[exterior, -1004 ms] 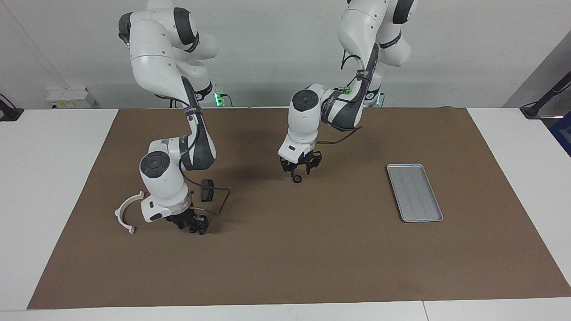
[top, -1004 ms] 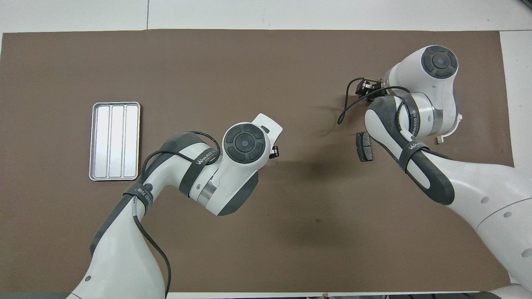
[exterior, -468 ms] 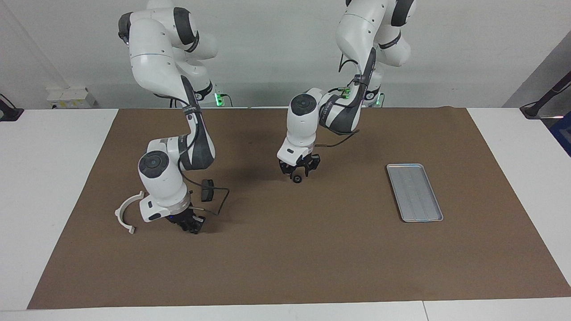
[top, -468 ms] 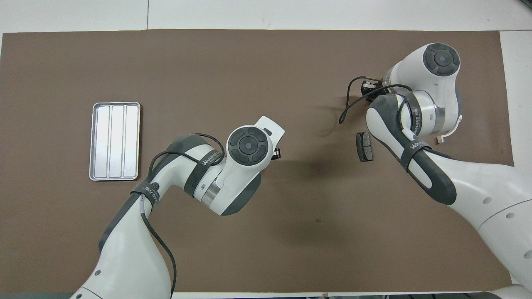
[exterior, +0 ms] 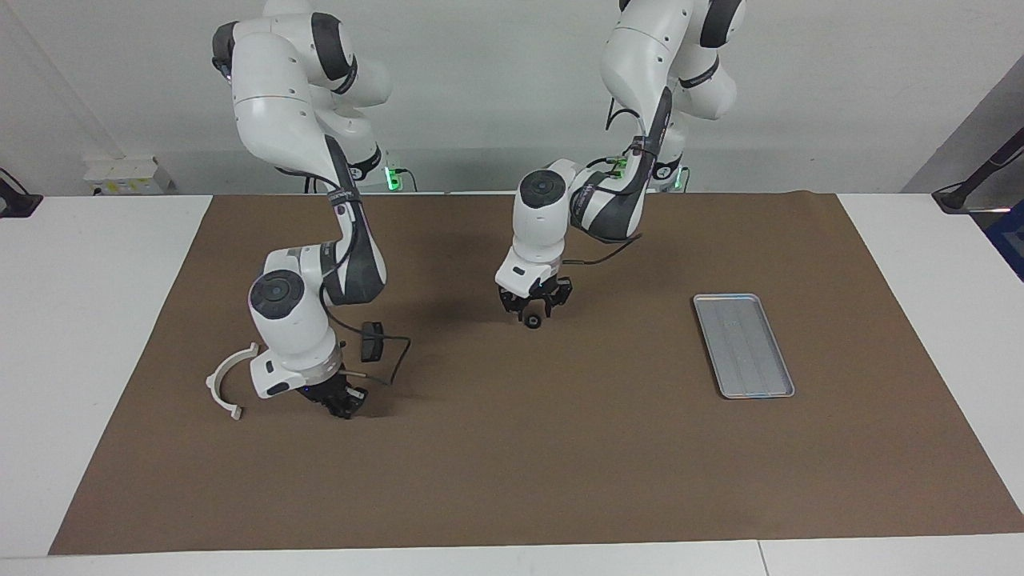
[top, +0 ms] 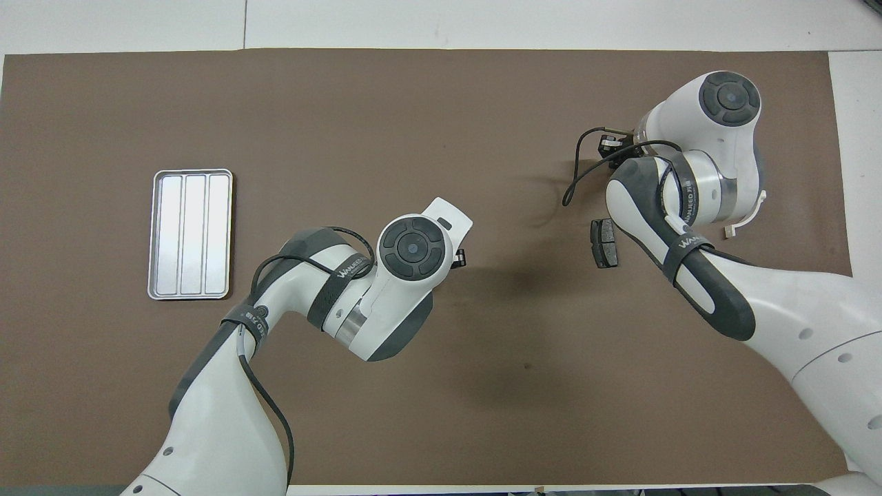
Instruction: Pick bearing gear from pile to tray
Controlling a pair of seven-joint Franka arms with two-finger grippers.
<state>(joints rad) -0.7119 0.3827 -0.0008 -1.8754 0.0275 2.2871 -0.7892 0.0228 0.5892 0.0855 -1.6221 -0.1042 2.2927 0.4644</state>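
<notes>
Left gripper [exterior: 534,314] hangs part open above a small black gear [exterior: 531,322] on the mat; right gripper [exterior: 342,406] sits pinched together near the white arc [exterior: 225,382].

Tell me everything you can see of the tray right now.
The tray is a flat rectangular silver-grey tray, metal by its look, with rounded corners, a low raised rim and lengthwise ribs dividing it into three strips. It lies flat on the brown mat toward the left arm's end of the table. Nothing is in it, and neither gripper touches it.
</notes>
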